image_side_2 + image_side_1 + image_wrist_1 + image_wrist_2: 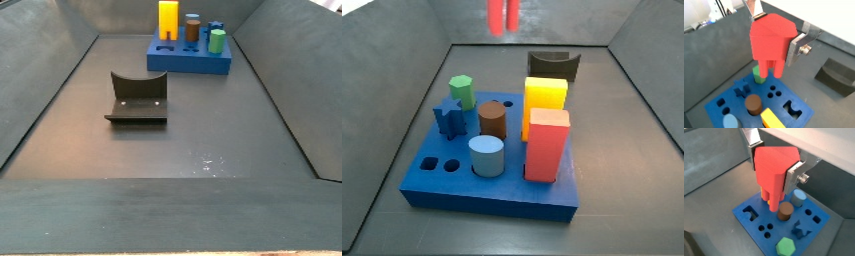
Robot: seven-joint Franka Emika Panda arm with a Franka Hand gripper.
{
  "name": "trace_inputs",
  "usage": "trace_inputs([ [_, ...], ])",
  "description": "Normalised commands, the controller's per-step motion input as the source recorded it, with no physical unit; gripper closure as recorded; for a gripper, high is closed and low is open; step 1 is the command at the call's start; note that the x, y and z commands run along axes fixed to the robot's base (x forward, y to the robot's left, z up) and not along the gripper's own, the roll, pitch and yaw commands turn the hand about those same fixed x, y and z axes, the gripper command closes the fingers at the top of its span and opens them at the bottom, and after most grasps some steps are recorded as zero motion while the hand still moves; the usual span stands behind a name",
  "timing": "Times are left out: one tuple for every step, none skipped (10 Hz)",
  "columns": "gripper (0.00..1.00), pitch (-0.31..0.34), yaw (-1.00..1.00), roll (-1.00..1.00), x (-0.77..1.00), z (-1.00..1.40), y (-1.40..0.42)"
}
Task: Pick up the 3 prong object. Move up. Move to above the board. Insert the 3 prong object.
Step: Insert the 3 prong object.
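My gripper is shut on the 3 prong object, a red piece with a blocky head and thin prongs pointing down. It shows the same way in both wrist views, with a silver finger on each side of the head. The blue board lies below the prongs, well apart from them, and also shows in a wrist view. In a side view only the prongs show at the upper edge, high above the board. The board also shows far back in a side view.
On the board stand a tall red-orange block, a yellow block, a brown cylinder, a light blue cylinder, a green peg and a blue star peg. The fixture stands on the floor beside the board. Grey walls ring the bin.
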Motion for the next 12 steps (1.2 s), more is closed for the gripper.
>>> trace_inputs([
  [1.00,-0.049,0.02,-0.09,0.26,-1.00,0.12],
  [1.00,-0.026,0.01,-0.05,0.28,-1.00,0.18],
  [1.00,-0.039,0.05,0.03,0.19,-1.00,0.11],
  [1.00,-0.003,0.07,0.15,0.11,-1.00,0.10],
  [1.00,-0.016,0.08,0.17,0.03,-0.97,0.07],
  [1.00,-0.056,0.13,0.17,0.00,-0.90,0.05],
  [1.00,-0.073,0.27,0.15,0.00,-0.71,0.05],
  [1.00,-0.121,0.32,0.10,0.00,-0.62,0.07],
  [1.00,-0.136,0.49,0.08,0.00,-0.47,0.05],
  [1.00,-0.120,0.48,0.11,0.00,-0.38,0.01],
  [1.00,-0.076,0.13,0.01,-0.02,-0.22,0.00],
  [1.00,-0.087,0.00,0.01,-0.13,-0.18,0.00],
])
